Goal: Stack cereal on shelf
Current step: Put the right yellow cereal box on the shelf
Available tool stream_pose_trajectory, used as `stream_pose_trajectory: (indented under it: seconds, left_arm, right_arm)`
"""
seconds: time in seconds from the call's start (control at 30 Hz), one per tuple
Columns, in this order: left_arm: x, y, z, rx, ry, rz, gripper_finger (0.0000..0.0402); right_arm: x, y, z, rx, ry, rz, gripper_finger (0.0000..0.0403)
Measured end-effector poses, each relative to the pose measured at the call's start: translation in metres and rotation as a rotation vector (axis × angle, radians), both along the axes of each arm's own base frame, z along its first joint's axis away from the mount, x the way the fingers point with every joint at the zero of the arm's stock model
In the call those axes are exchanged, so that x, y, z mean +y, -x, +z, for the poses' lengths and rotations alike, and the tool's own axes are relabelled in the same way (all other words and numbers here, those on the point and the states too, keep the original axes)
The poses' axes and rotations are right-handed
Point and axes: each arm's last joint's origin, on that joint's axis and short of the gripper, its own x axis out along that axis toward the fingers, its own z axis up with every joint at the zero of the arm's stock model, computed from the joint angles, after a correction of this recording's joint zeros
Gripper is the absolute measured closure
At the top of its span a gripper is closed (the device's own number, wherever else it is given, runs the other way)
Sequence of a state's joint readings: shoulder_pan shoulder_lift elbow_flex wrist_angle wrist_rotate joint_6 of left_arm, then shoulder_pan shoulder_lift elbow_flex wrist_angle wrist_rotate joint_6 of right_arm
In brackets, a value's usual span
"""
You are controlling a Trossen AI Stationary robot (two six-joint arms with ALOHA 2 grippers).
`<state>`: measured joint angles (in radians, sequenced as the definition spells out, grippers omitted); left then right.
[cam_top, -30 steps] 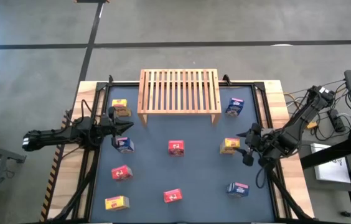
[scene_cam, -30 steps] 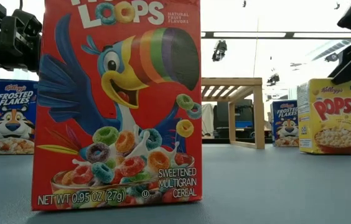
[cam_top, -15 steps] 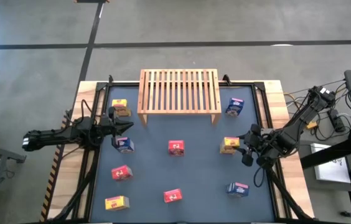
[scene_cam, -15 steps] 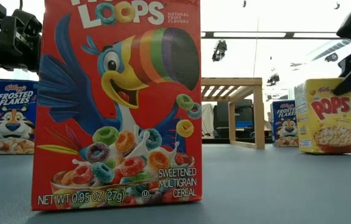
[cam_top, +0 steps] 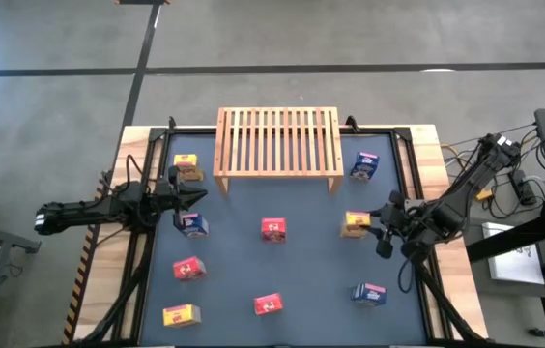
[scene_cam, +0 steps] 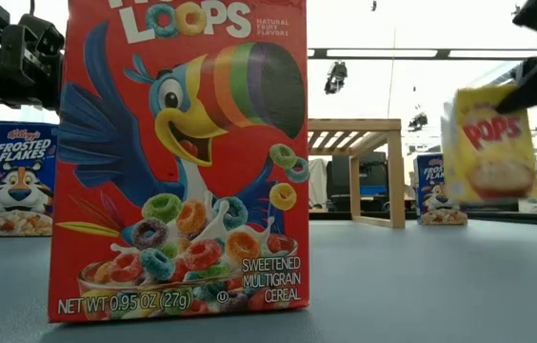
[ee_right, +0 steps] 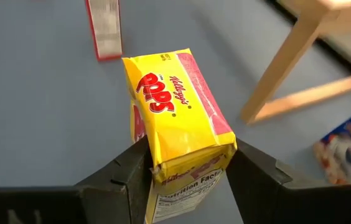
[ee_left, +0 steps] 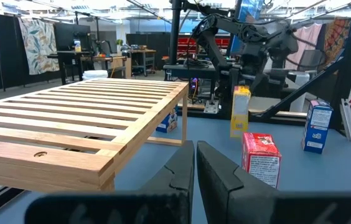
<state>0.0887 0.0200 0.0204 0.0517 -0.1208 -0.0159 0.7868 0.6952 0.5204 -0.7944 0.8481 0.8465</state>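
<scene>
The light wooden slatted shelf [cam_top: 277,140] stands on its legs at the far middle of the dark mat. Small cereal boxes are scattered on the mat: a red one [cam_top: 273,229] at the centre, blue ones [cam_top: 192,224] [cam_top: 364,165] [cam_top: 369,293], and more red and yellow ones near the front. My right gripper [cam_top: 369,228] [ee_right: 185,180] is right of centre, shut on a yellow Pops box [cam_top: 356,223] [scene_cam: 486,143]. My left gripper [cam_top: 201,196] [ee_left: 195,163] hovers shut at the left, just off the shelf's left leg, touching nothing. My right gripper pinches the yellow box by its near end [ee_right: 163,163], one finger [ee_right: 129,177] on each of two opposite sides. The fingers come from the table's right, slanting down. The box is lifted clear of the mat and tilted, as the low view shows.
A yellow box [cam_top: 188,172] sits by the shelf's left leg, close to my left gripper. A red box [scene_cam: 183,162] stands right in front of the low camera. Bare mat lies between the shelf's legs and the centre box. Black frame rails [cam_top: 413,164] border the mat.
The yellow Pops box, which stood on the mat a second ago, has been raised clear of it and tipped, shifting slightly toward the table's left. My right gripper has risen with it.
</scene>
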Motion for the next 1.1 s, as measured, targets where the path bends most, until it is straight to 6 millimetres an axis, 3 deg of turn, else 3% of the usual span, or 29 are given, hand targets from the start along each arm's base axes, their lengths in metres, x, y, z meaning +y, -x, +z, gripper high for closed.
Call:
stream_pose_trajectory:
  seconds: [0.47,0.67,0.9,1.1]
  left_arm:
    - [0.0,0.0,0.0,0.0,0.0,0.0,0.04]
    - [0.0,0.0,0.0,0.0,0.0,0.0,0.04]
    - [0.0,0.0,0.0,0.0,0.0,0.0,0.04]
    - [0.0,0.0,0.0,0.0,0.0,0.0,0.04]
  right_arm:
    - [-0.002,-0.009,0.098,-0.257,0.308,-0.063,0.0232]
    - [-0.011,-0.021,0.137,-0.318,0.317,-0.063,0.0232]
    - [-0.017,-0.048,0.151,-0.415,0.29,0.169,0.0232]
    - [-0.049,-0.06,0.151,-0.377,0.33,0.158,0.0232]
